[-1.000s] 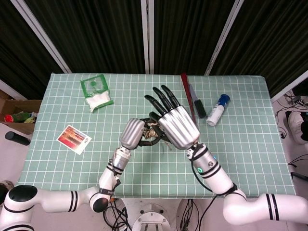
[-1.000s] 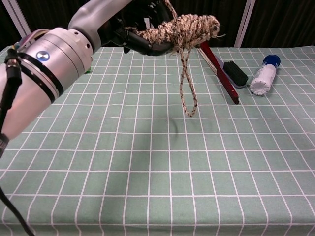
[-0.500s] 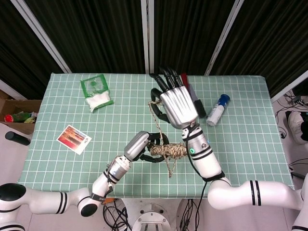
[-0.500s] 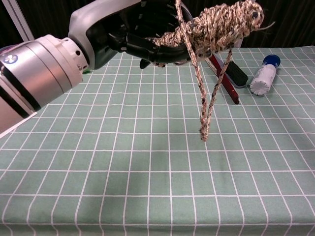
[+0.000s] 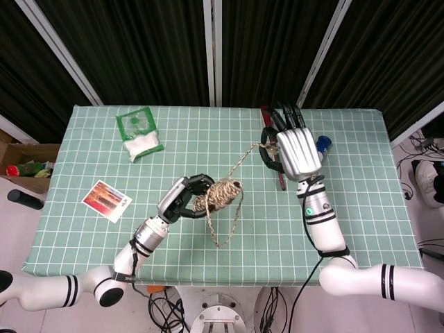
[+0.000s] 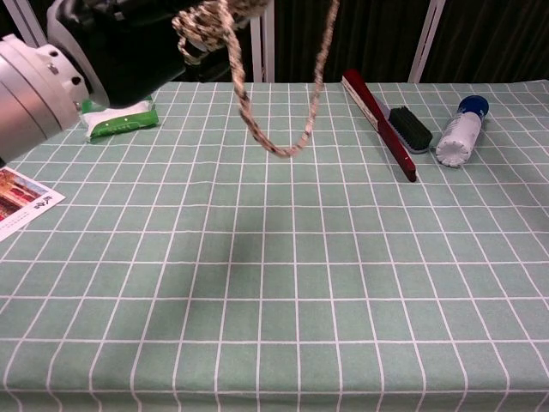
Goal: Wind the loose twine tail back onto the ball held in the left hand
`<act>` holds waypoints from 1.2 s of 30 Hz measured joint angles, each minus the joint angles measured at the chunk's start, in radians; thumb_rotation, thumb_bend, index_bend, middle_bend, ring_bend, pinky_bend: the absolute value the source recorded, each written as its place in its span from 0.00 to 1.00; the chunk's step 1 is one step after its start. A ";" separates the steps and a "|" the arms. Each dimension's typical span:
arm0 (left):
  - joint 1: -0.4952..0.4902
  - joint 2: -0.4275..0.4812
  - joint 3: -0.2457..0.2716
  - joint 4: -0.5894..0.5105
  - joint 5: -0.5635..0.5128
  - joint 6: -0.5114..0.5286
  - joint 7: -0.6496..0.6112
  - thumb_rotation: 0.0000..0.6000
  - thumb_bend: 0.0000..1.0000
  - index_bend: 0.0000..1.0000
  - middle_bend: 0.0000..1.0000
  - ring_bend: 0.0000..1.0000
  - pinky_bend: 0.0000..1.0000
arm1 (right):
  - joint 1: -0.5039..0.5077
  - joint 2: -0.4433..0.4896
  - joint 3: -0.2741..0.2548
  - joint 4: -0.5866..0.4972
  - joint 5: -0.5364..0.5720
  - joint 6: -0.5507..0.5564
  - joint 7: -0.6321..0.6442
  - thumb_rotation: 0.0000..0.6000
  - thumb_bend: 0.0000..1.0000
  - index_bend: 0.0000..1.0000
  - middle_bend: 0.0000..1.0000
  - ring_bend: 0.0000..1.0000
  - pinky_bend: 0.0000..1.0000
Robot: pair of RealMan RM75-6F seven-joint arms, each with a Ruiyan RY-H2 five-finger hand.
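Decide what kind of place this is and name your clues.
Probably a robot lab or test booth: dark curtains with metal posts behind, a table under a green grid cloth, and cables on the floor below.

the right hand (image 5: pixel 295 149) hides its grip on the twine tail (image 5: pixel 239 163) (chest view crops both hands).
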 measured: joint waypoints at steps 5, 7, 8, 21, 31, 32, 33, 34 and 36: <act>0.037 0.001 -0.053 0.001 -0.131 0.009 -0.033 1.00 0.43 0.76 0.75 0.65 0.78 | -0.055 0.032 -0.072 0.002 -0.091 0.017 0.054 1.00 0.50 0.94 0.20 0.00 0.00; 0.051 0.002 -0.085 -0.007 -0.195 0.009 -0.030 1.00 0.43 0.76 0.75 0.65 0.78 | -0.072 0.039 -0.100 0.000 -0.134 0.028 0.059 1.00 0.49 0.94 0.20 0.00 0.00; 0.056 0.004 -0.100 -0.012 -0.223 0.007 -0.030 1.00 0.43 0.76 0.75 0.65 0.78 | -0.083 0.044 -0.119 -0.002 -0.165 0.036 0.060 1.00 0.49 0.94 0.20 0.00 0.00; 0.100 0.011 -0.223 -0.052 -0.392 -0.026 0.089 1.00 0.43 0.76 0.75 0.65 0.78 | -0.203 0.089 -0.326 -0.055 -0.520 0.120 0.021 1.00 0.49 0.97 0.19 0.00 0.00; 0.089 -0.047 -0.235 -0.046 -0.442 0.029 0.365 1.00 0.43 0.76 0.75 0.65 0.78 | -0.236 0.083 -0.383 -0.085 -0.711 0.126 -0.056 1.00 0.49 0.98 0.20 0.00 0.00; 0.087 -0.054 -0.238 -0.045 -0.449 0.035 0.394 1.00 0.43 0.76 0.75 0.65 0.78 | -0.238 0.081 -0.387 -0.093 -0.730 0.122 -0.066 1.00 0.49 0.98 0.20 0.00 0.00; 0.086 -0.061 -0.241 -0.044 -0.457 0.042 0.420 1.00 0.43 0.76 0.75 0.65 0.78 | -0.239 0.080 -0.390 -0.099 -0.743 0.118 -0.072 1.00 0.49 0.98 0.20 0.00 0.00; 0.084 -0.071 -0.245 -0.042 -0.466 0.050 0.452 1.00 0.43 0.76 0.75 0.65 0.78 | -0.240 0.079 -0.393 -0.105 -0.754 0.113 -0.079 1.00 0.49 0.98 0.20 0.00 0.00; 0.082 -0.086 -0.254 -0.041 -0.481 0.059 0.487 1.00 0.43 0.76 0.75 0.65 0.78 | -0.243 0.077 -0.399 -0.117 -0.778 0.102 -0.090 1.00 0.49 0.98 0.20 0.00 0.00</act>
